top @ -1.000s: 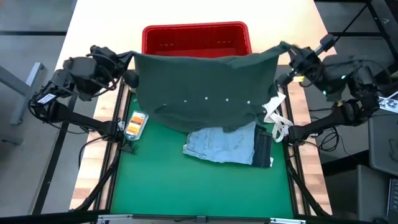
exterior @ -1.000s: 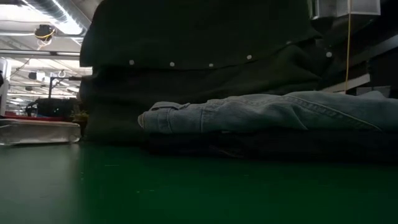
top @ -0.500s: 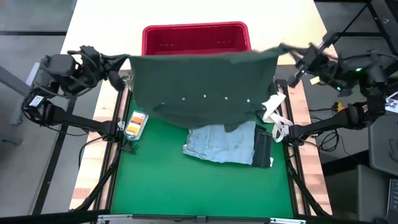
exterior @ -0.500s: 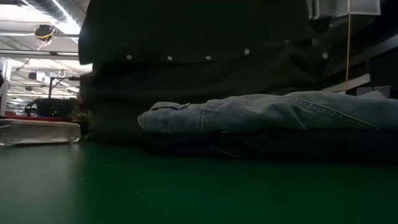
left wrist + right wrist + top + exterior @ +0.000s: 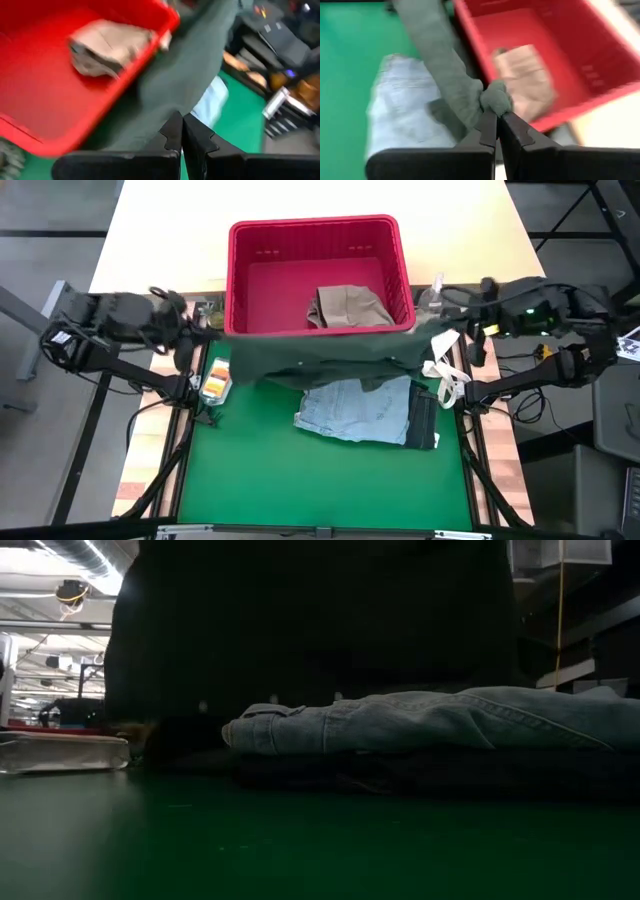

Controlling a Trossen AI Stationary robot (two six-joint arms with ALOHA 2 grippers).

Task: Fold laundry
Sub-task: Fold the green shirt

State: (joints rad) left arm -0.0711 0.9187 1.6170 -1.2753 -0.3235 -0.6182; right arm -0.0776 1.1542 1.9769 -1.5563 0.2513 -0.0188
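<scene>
Green matting covers the table (image 5: 300,480), where the soft, floppy dark olive green garment (image 5: 320,355) hangs stretched beside the red basket (image 5: 238,270), its two corners pinched by the left gripper (image 5: 190,340) and right gripper (image 5: 462,330), good places to hold.
</scene>
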